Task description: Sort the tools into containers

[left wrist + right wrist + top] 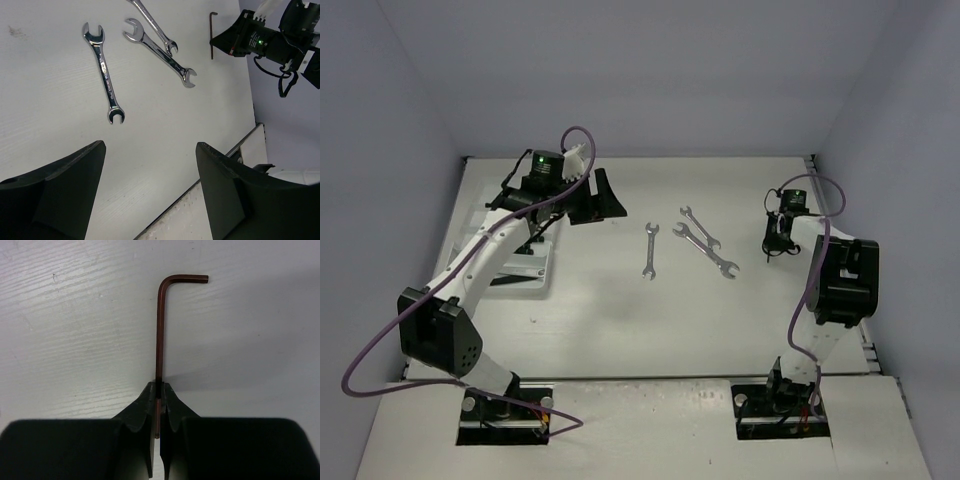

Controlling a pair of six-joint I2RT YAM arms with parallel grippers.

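Note:
Three silver wrenches lie mid-table: one [650, 250] alone on the left, and two [700, 228] [710, 252] side by side to its right. They also show in the left wrist view [103, 70] [160, 52] [152, 22]. My left gripper [598, 196] hangs open and empty above the table, just right of the white tray [525, 272], which my left arm partly hides. My right gripper [160, 387] is shut on the long shank of a dark red-brown L-shaped hex key [160, 325], low over the table at the right [773, 243]. The key also shows in the left wrist view [212, 35].
Grey walls close in the table on the left, back and right. The table's near edge [210, 172] shows in the left wrist view. The right arm's upper link [840, 280] stands near the right edge.

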